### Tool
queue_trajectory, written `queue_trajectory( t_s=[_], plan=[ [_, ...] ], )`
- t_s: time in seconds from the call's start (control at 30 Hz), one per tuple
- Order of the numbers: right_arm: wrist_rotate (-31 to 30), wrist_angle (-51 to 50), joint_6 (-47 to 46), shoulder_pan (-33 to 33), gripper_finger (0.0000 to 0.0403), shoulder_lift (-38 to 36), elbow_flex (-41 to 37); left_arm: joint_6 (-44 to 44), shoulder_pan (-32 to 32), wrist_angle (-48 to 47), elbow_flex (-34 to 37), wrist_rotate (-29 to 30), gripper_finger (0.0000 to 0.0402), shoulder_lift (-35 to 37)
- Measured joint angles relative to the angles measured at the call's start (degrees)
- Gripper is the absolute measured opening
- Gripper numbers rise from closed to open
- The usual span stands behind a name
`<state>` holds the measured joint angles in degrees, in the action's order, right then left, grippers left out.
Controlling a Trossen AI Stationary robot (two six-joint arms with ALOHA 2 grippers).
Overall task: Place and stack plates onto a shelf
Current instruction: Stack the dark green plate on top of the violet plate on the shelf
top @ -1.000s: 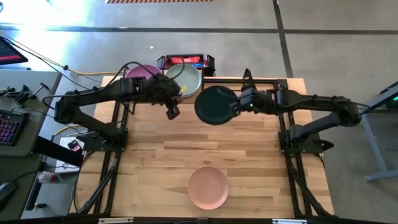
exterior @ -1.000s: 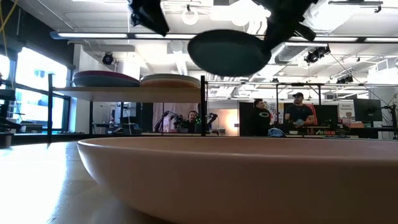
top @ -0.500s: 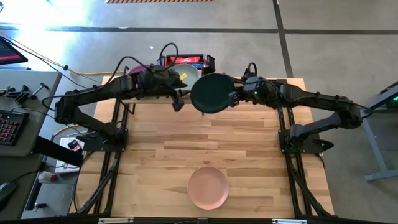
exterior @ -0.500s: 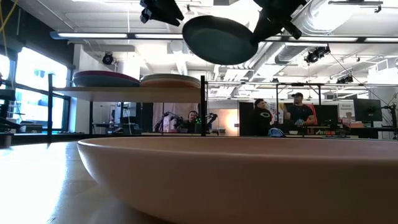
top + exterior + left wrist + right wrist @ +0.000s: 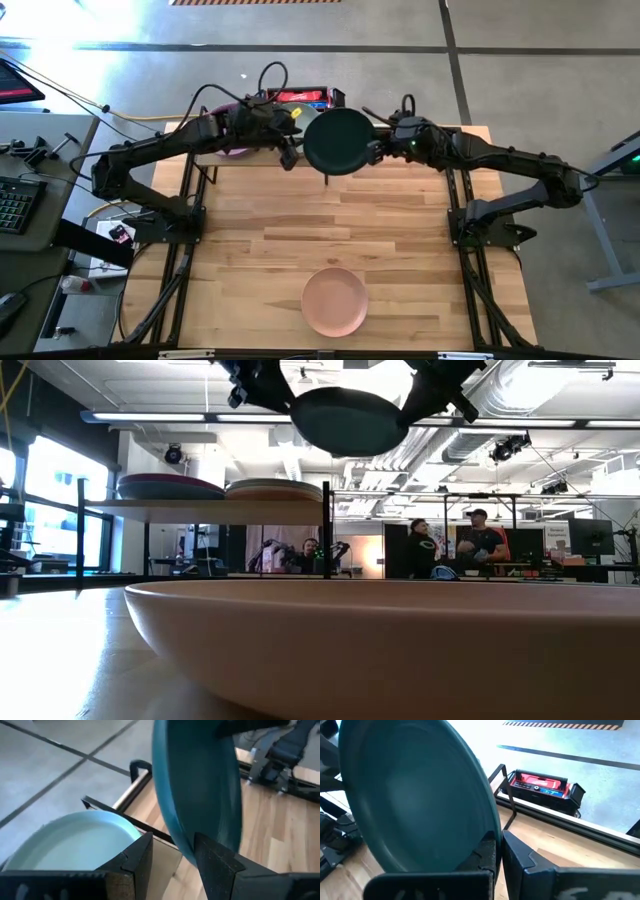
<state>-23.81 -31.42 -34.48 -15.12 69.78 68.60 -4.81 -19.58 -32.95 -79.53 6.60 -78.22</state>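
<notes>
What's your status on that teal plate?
Right gripper shut on dark teal plate, held above shelf. Left gripper open at plate's opposite rim. Pink plate waits on table.

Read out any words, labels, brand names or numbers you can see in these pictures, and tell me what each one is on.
No text can be read.
The red box on the floor beyond the table carries light markings, too blurred to read.
The dark teal plate, the pink plate, the plates on the shelf and both arms show no lettering.
</notes>
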Motion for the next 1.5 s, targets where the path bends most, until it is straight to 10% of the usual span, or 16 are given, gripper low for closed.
queue_trajectory(
  t_s=[0.63,1.27,1.5],
  plan=[
    [2.9,4.2,1.6,-1.4,0.0,0.0,0.0,2.0,-1.3,3.0,0.0,-1.9,0.0127,-3.7],
    [4.8,3.5,4.7,-1.3,0.0001,0.0,0.0,1.7,-1.5,3.4,0.0,1.7,0.0022,-3.6],
    [5.2,3.9,6.3,-1.7,0.0054,0.0,0.0,2.1,-1.8,3.2,-0.1,1.6,0.0021,-3.5]
  ],
)
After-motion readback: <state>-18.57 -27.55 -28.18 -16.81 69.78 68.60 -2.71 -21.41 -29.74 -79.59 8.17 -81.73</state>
